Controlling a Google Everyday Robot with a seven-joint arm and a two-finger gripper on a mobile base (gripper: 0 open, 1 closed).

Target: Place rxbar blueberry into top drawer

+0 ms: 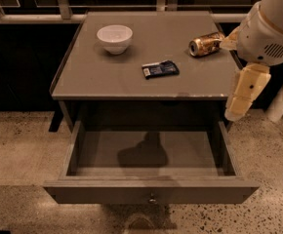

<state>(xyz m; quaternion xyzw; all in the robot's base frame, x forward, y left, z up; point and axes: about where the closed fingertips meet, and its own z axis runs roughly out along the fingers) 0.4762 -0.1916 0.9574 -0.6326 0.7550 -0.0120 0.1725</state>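
The rxbar blueberry [160,69] lies flat on the table [97,77], a little right of the middle and towards the front edge, turned at a slight angle; it is a small, thin rectangle in a dark blue wrapper, with a white patch at its left end; nothing touches it. Behind it to the left stands a white bowl [114,38]; behind it to the right a gold can [206,44] lies on its side. Below the tabletop the top drawer [107,191] is pulled well out, its grey inside bare but for a shadow, a small metal knob [152,198] at the centre of its front. The pincer [236,106] hangs off the table's right front corner, pointing down, well apart from the bar; it is wide open.
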